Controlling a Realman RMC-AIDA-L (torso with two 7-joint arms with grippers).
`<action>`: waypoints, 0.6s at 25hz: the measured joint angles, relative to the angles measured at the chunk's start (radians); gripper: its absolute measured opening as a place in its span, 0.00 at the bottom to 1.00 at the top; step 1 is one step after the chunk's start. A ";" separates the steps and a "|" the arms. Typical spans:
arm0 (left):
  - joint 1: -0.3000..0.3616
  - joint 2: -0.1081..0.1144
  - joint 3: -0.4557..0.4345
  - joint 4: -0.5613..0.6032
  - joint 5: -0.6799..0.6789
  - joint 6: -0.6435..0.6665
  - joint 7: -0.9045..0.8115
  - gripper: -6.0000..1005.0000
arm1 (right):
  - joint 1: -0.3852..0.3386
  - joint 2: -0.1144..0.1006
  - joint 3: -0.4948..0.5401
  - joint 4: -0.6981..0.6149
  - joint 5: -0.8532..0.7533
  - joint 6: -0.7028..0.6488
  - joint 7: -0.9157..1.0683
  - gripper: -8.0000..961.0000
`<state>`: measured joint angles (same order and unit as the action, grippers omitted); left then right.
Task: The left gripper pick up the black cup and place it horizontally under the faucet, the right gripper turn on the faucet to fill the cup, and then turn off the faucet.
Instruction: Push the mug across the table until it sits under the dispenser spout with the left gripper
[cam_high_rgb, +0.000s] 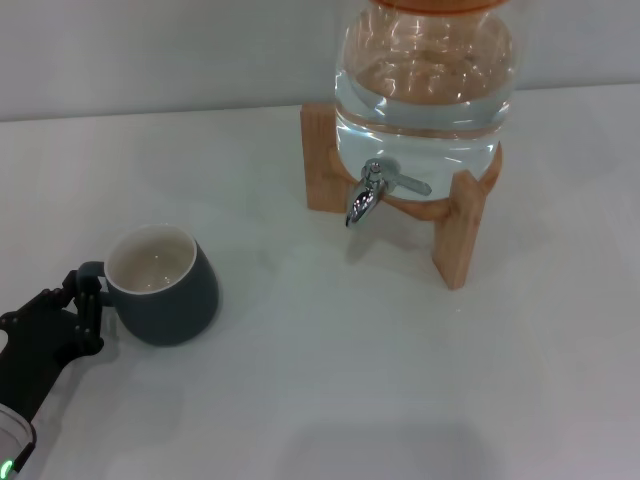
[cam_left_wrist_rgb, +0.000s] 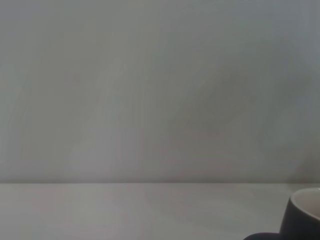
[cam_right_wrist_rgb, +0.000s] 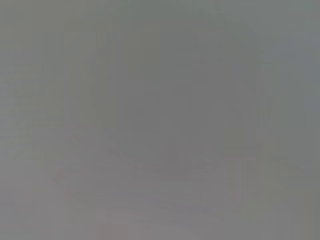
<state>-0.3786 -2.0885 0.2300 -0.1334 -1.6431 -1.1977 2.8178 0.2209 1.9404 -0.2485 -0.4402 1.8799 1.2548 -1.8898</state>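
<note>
A: Status of left gripper (cam_high_rgb: 88, 300)?
B: Sitting on white table (cam_high_rgb: 330, 380), fingers closing around black cup (cam_high_rgb: 162, 285) handle; grip unclear. Cup standing upright just beyond it.
A: Further out?
B: Faucet (cam_high_rgb: 368, 192) on water jar (cam_high_rgb: 425, 80), wooden stand (cam_high_rgb: 455, 235), pale wall (cam_high_rgb: 150, 50) behind.

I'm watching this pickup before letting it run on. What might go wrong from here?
The left gripper is at the black cup by its thin loop handle only; a grasp there may let the cup swing or slip. The cup stands well short of the faucet, so the carry is long. The wooden stand leg beside the spout could catch the cup.
</note>
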 joint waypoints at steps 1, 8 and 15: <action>-0.001 0.000 0.000 0.000 0.000 0.001 0.000 0.19 | 0.000 0.000 0.000 0.000 0.000 0.000 0.000 0.88; -0.010 0.001 0.000 0.000 0.007 0.019 -0.001 0.14 | 0.002 0.000 0.000 0.000 0.000 -0.003 0.000 0.88; -0.019 0.001 0.000 0.000 0.018 0.019 -0.001 0.11 | 0.003 0.000 0.000 0.000 -0.002 -0.005 0.000 0.88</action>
<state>-0.3974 -2.0878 0.2302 -0.1337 -1.6246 -1.1789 2.8165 0.2235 1.9403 -0.2485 -0.4402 1.8775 1.2500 -1.8898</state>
